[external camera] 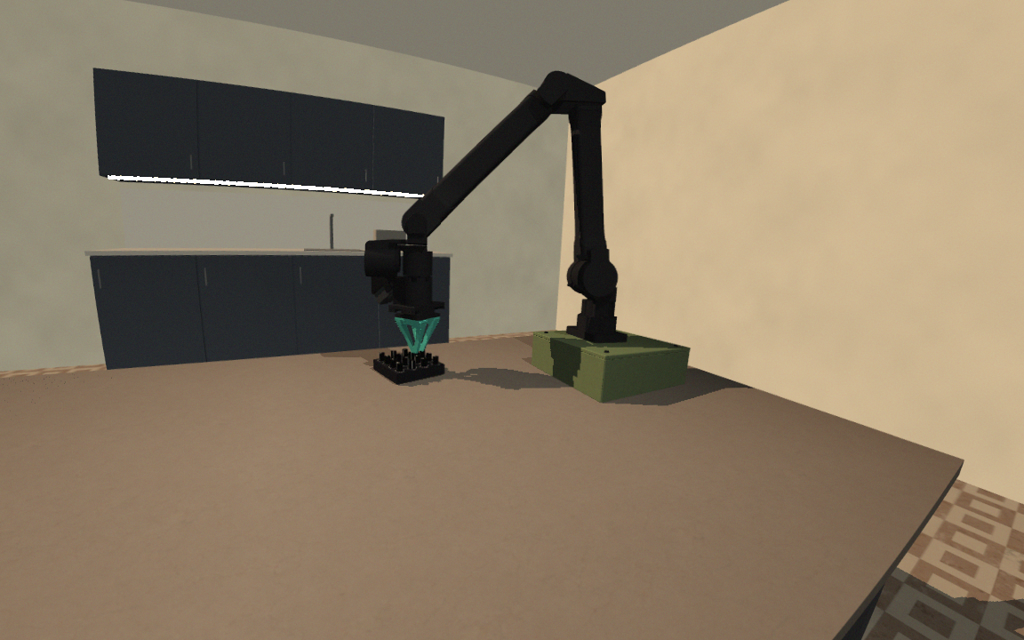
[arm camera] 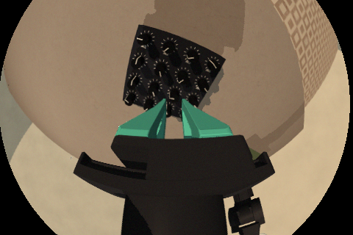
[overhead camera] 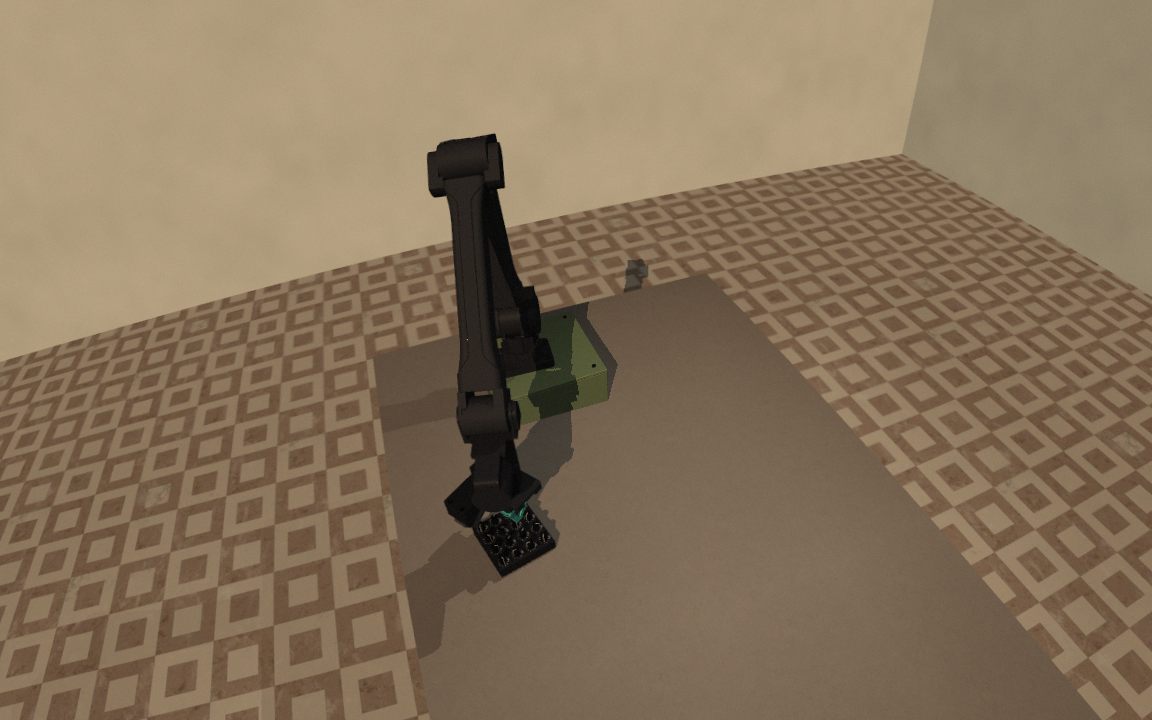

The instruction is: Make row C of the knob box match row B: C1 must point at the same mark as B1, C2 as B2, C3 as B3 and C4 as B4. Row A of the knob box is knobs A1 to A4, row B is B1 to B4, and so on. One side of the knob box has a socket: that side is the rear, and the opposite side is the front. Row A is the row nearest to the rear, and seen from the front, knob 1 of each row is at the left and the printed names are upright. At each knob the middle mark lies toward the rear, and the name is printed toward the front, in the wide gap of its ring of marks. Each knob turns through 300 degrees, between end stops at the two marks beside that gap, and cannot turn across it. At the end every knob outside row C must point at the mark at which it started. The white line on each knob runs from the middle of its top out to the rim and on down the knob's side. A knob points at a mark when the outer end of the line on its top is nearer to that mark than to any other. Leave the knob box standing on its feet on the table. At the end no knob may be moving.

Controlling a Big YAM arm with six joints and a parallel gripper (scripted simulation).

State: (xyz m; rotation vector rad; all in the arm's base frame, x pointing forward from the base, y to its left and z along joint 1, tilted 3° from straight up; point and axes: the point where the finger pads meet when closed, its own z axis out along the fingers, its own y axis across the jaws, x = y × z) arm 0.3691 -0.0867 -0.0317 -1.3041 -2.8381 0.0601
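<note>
Going left to right in the outside view: dark wall cabinets (external camera: 245, 131) hang behind and above the knob box, with a lit strip (external camera: 261, 187) under them. Dark base cabinets (external camera: 245, 306) stand well behind the box, and a tap (external camera: 331, 230) sticks up from the counter there.

Then comes the knob box (overhead camera: 528, 561) (external camera: 398, 377) (arm camera: 156, 37) itself, black and flat on the bench (overhead camera: 741, 501) (external camera: 340, 493) (arm camera: 73, 62), knobs up. Can't read the printed names in any view, so I won't call out which row is which. In the wrist view the white lines point all over the place, and the teal fingers cover part of the edge nearest the gripper.

The gripper (overhead camera: 517, 519) (external camera: 418, 350) (arm camera: 173, 103) points straight down over the box, tips in among the knobs or just above them, hard to say which. Its fingers are spread just a little, a narrow gap between them and nothing pinched.

Right of the box, the black arm (overhead camera: 473, 286) (external camera: 484, 163) climbs to a high elbow and drops to a green block (overhead camera: 593, 389) (external camera: 643, 370), which sits on the bench well apart from the box. Patterned floor (overhead camera: 1010, 358) (external camera: 993, 548) (arm camera: 294, 18) shows past the bench edge, farther from the box than the block is.
</note>
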